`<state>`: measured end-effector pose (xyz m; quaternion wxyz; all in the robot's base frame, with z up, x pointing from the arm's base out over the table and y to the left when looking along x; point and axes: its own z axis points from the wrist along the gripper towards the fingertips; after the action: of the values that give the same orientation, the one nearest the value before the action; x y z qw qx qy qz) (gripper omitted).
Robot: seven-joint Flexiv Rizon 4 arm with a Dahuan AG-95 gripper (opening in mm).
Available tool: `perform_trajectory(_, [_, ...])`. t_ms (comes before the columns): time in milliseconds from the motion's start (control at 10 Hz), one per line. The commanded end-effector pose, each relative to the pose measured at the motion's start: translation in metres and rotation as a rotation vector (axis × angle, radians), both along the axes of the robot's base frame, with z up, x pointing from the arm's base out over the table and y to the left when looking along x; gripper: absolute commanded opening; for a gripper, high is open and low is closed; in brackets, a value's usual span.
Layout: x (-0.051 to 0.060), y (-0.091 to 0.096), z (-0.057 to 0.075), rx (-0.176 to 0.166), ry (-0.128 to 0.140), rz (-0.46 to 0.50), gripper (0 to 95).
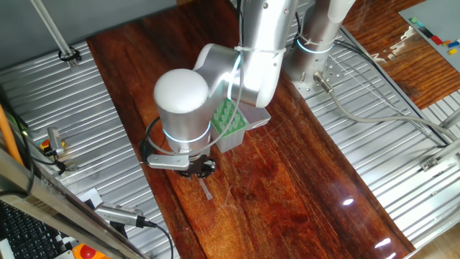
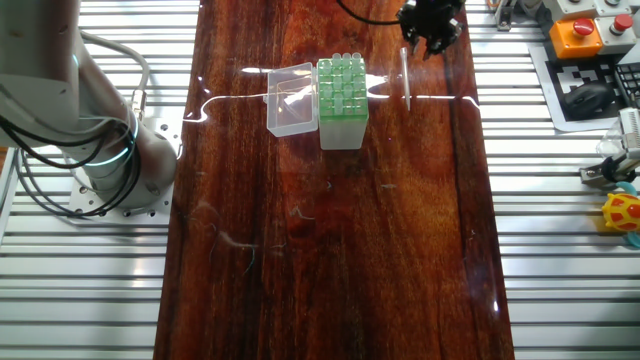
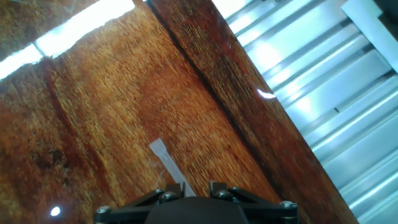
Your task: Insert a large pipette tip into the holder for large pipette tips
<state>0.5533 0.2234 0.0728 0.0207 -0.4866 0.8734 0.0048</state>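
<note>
Dark wood table [image 2: 330, 250], keyboard [image 1: 21, 230], orange button box [image 2: 583, 32], yellow toy [image 2: 622, 214]

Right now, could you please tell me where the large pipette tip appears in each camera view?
One fixed view: the large pipette tip lies on the wooden table, just below the claw.
The other fixed view: top centre-right, right of the green-topped holder.
Hand view: bottom centre, running toward the claw.
Shared landmark: the claw.
</note>
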Motion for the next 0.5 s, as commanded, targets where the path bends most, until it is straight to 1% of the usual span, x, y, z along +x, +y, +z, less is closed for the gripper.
perform_trajectory(100, [0.0016,0.0015,-0.0018,0.004,0.0,-0.017,19.0])
perform_trajectory(300, [0.0016,0.0015,-0.0018,-0.006,0.003,-0.015,19.0])
perform_trajectory(500, [0.0016,0.0015,-0.0018,-0.007,0.001,0.06,19.0])
